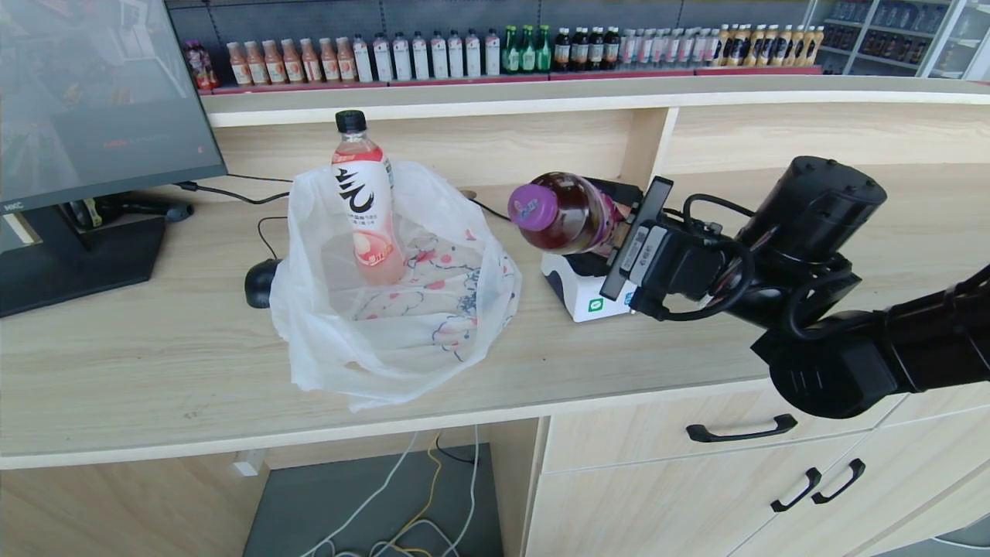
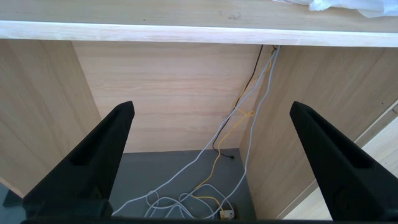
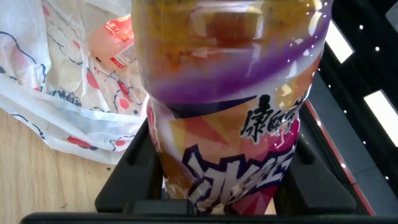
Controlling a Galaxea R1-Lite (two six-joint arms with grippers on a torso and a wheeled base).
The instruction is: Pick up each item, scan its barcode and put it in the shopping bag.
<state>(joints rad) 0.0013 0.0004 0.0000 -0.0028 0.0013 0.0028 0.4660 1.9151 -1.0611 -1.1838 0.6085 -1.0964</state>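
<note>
My right gripper (image 1: pixel 619 232) is shut on a dark drink bottle with a purple cap (image 1: pixel 561 213), held on its side above the white barcode scanner (image 1: pixel 588 290), cap toward the bag. Up close, the bottle (image 3: pixel 230 99) shows a purple and orange label. The white plastic shopping bag (image 1: pixel 394 309) lies open on the counter, left of the scanner. A pink drink bottle with a black cap (image 1: pixel 363 201) stands upright inside it; the right wrist view shows the bag (image 3: pixel 56 93) and the pink bottle (image 3: pixel 115 46) beyond the held one. My left gripper (image 2: pixel 211 162) hangs open below the counter edge, facing cables.
A monitor (image 1: pixel 93 100) stands at the counter's back left, with a black mouse (image 1: pixel 259 282) beside the bag. A raised shelf (image 1: pixel 541 93) runs along the back. Drawers with black handles (image 1: pixel 742 432) sit under the counter at right. Cables (image 2: pixel 242 137) hang in the opening below.
</note>
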